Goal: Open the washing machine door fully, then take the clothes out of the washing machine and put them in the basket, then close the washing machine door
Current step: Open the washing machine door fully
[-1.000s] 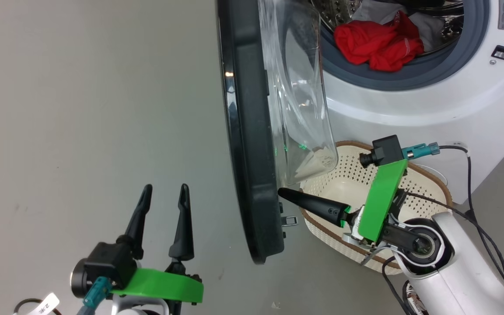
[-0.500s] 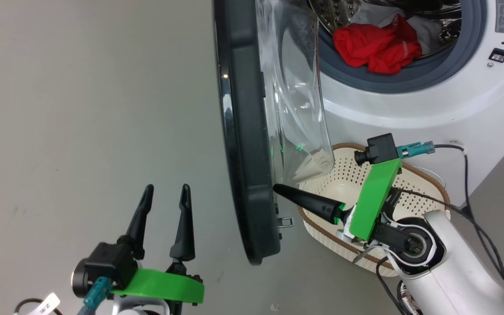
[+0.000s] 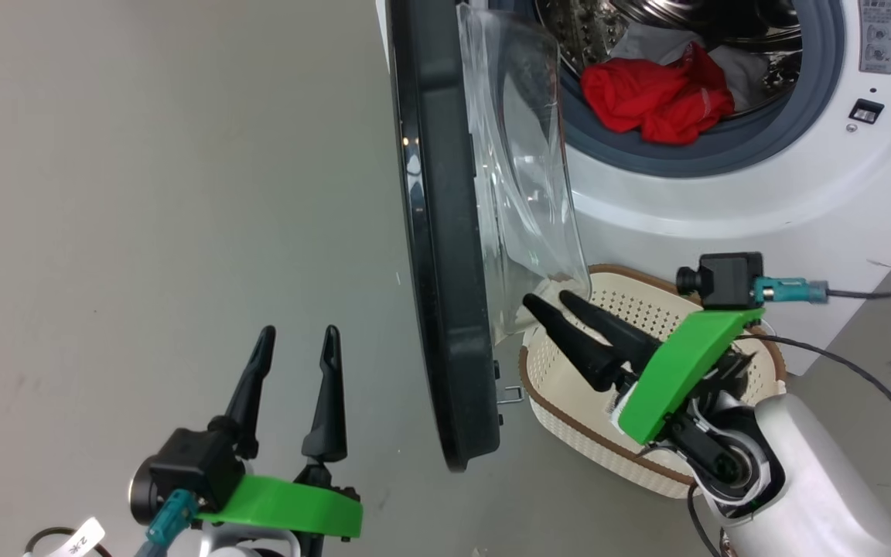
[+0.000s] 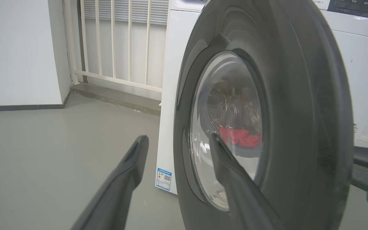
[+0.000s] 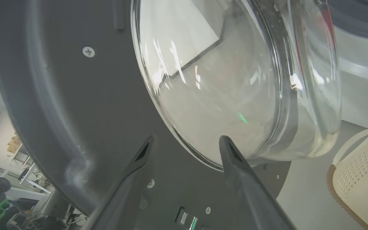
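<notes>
The right gripper (image 3: 546,297), spread, had twisted back from the washing machine door (image 3: 438,232) at twelve o'clock, which already stood wide open. The clothes (image 3: 650,97) lay at one o'clock; the left gripper (image 3: 296,340) hung spread.

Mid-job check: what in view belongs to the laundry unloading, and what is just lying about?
Job:
washing machine
washing machine door, wide open
red clothes, inside the machine
basket, below the door
right hand, open beside the door glass

Lying about:
white railing
grey step under it
paper tag
</notes>
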